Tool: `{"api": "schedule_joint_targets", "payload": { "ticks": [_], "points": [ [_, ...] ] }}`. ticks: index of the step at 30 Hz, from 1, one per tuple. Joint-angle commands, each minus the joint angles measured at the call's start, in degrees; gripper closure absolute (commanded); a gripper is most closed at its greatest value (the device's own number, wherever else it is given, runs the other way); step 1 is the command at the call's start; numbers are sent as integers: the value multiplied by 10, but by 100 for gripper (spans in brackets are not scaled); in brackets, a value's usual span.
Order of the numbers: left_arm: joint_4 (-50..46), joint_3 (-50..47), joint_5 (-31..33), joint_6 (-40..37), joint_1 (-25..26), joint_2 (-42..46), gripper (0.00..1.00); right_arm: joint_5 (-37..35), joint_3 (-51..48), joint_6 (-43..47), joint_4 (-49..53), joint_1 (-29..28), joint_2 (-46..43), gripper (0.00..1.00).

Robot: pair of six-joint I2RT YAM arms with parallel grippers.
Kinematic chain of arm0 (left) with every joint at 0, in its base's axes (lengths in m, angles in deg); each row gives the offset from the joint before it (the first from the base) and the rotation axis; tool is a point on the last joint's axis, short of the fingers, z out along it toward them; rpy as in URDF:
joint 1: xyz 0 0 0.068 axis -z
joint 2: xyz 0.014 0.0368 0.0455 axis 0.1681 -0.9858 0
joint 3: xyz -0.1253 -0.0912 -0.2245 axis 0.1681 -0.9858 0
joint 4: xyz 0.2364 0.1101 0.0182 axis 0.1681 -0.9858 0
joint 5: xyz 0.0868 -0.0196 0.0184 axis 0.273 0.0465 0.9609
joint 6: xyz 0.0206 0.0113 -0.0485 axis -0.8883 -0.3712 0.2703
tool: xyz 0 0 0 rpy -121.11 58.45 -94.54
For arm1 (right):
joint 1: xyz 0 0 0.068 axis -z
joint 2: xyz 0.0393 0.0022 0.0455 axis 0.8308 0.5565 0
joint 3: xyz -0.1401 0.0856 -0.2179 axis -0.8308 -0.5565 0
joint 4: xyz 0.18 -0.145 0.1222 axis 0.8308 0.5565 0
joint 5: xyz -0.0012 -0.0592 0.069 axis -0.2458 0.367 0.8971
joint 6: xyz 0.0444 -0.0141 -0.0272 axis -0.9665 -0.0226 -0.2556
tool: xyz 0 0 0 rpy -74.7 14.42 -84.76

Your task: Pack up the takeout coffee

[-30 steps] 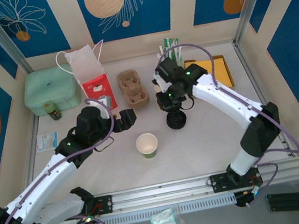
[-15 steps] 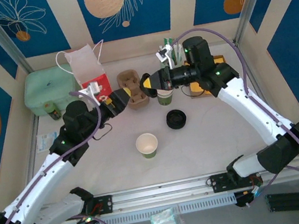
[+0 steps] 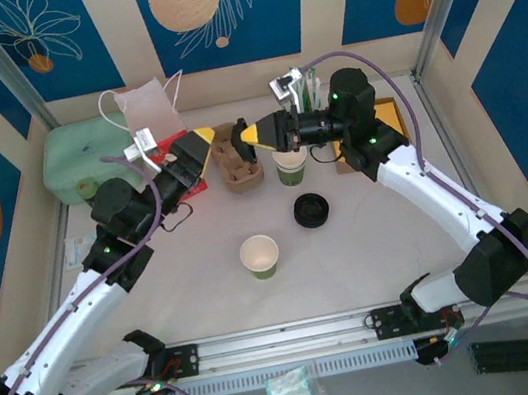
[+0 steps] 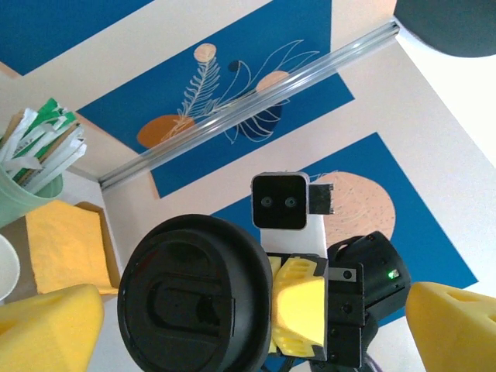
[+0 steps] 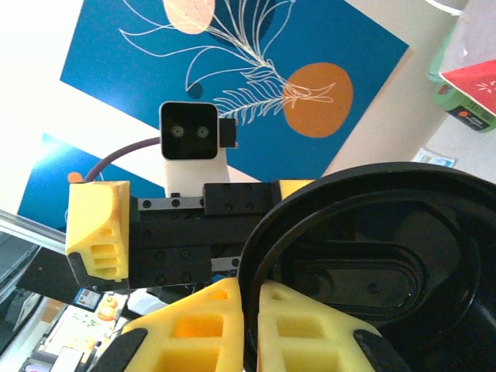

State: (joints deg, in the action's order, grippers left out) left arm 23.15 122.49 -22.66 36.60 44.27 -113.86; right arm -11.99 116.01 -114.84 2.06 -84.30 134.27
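Right tool point(image 3: 256, 135) is clenched on the rim of a black lid point(image 4: 194, 298), its yellow fingers pinching one edge, as I see from the right wrist camera. That arm rises from its base at the near right, runs back along the right side of the desk point(image 3: 373, 240), then bends at the wrist so the tool points left, about level. My left tool point(image 3: 198, 156) is released, its jaws spread wide; on its own camera one yellow finger sits at each bottom corner with the lid between them but further off, touching neither. The left arm stretches on a long diagonal from the near left corner toward the far middle, tool aimed right at the other one, so the two face each other nose to nose above the brown cardboard cup carrier point(image 3: 237, 156). The lid stands on edge, its flat face with the oval recess turned squarely toward the left tool, its axis lying level along the line between the tools. On the desk the far cup point(image 3: 289, 166), green with a white rim, stands upright and open just below the right tool. A near cup point(image 3: 260, 256) of the same kind stands open mid-desk, and a stack of black lids point(image 3: 311, 211) lies between them, off to the right. A red and white paper bag point(image 3: 158, 124) stands behind the left tool.
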Motion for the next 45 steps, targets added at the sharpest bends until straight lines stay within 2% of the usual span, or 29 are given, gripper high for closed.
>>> {"api": "schedule_joint_targets", "payload": {
  "ticks": [1,21,27,41,45],
  "points": [
    [55,-16,-18,38,-4,-4,0,-1,-13,-42,-75,-10,-6,91],
    [159,-47,-29,109,-4,-49,0,-23,-22,-83,-143,-41,19,93],
    [175,-51,-29,120,-4,-55,5,-27,-23,-86,-148,-43,19,93],
    [193,-58,-29,134,-4,-68,6,-27,-23,-90,-156,-52,27,94],
    [204,-60,-30,139,-5,-71,12,-28,-25,-91,-159,-53,29,94]
  ]
}}
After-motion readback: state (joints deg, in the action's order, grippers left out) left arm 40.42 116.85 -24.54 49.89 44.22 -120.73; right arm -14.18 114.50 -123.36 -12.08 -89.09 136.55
